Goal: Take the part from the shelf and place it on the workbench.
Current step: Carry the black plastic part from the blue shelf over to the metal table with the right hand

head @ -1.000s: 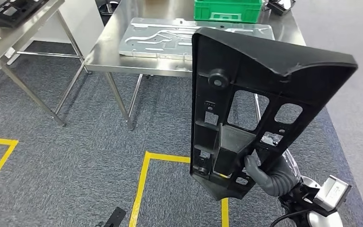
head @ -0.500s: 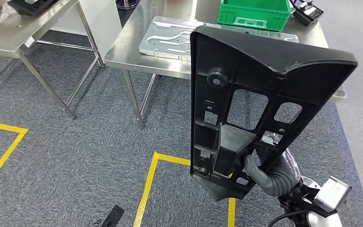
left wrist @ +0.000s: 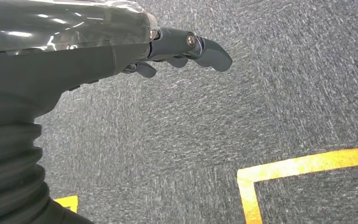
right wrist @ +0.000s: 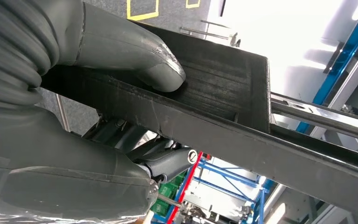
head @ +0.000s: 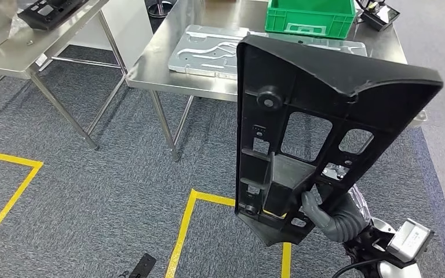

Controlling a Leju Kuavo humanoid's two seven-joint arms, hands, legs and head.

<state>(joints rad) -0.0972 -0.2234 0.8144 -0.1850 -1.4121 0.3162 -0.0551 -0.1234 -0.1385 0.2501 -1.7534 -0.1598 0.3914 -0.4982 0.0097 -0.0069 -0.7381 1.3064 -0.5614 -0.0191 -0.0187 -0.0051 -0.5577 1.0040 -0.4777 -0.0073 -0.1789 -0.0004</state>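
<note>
From the head view, I see my right hand (head: 324, 215) gripping the black part (head: 307, 121) by its lower end at about 5 o'clock, held upright; the part hides most of the hand and part of the steel bench (head: 162, 63) behind it. On the bench lie a silver plate (head: 208, 49) and a green crate (head: 310, 16) at 12 o'clock. Yellow floor tape (head: 182, 231) crosses grey carpet. In the left wrist view, my left hand (left wrist: 177, 51) holds nothing, fingers loosely extended above carpet. In the right wrist view, the thumb (right wrist: 135, 53) presses on the part's ribbed face; blue racking (right wrist: 242, 186) beyond is blurred.
</note>
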